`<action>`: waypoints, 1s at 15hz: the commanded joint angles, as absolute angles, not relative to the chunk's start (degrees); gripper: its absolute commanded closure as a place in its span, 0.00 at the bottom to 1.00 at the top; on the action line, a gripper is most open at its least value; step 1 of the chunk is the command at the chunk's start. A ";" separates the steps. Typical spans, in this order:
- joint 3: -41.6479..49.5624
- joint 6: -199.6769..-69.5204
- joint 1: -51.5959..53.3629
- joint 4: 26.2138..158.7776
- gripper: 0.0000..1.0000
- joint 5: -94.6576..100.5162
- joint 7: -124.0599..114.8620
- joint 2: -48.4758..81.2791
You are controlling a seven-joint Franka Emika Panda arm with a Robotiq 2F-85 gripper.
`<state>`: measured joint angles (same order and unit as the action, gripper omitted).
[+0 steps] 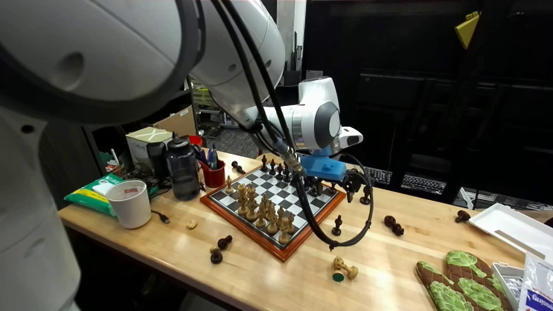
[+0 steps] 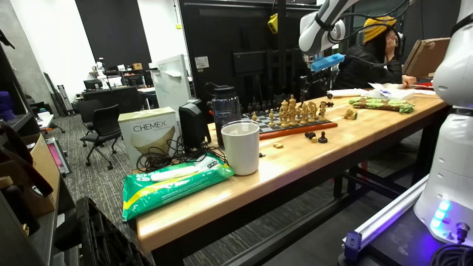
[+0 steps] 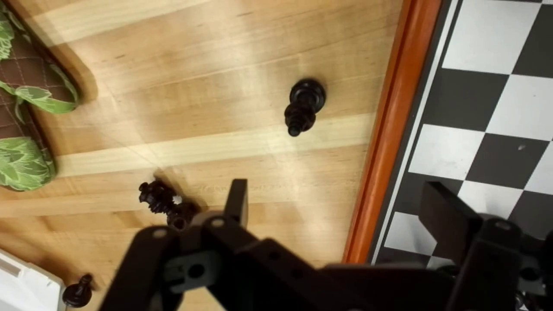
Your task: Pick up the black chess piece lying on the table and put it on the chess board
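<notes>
The tool [image 3: 343, 207] has its fingers [image 3: 236, 198] wide apart at the bottom of the wrist view, in front of the surface [image 3: 194, 99] and the board [image 3: 391, 129]. Near the board's rim, at upper centre, stands an upright black piece [image 3: 302, 108]. A fallen black piece [image 3: 157, 196] lies left of centre, partly hidden by the tool; a second fallen piece [image 3: 77, 296] at lower left, just beside the tray [image 3: 26, 285]. In an exterior view a third fallen piece [image 1: 224, 242] lies left of centre, below the board, a fourth fallen piece [image 1: 237, 167] higher up, near the cup [image 1: 216, 176]. Which fallen piece the task means cannot be told
</notes>
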<state>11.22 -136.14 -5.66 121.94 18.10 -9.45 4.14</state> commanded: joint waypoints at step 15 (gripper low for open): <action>10.41 -128.01 -8.74 115.42 0.00 8.94 2.33 9.41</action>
<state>10.94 -128.53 -7.45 117.28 10.95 -0.88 7.60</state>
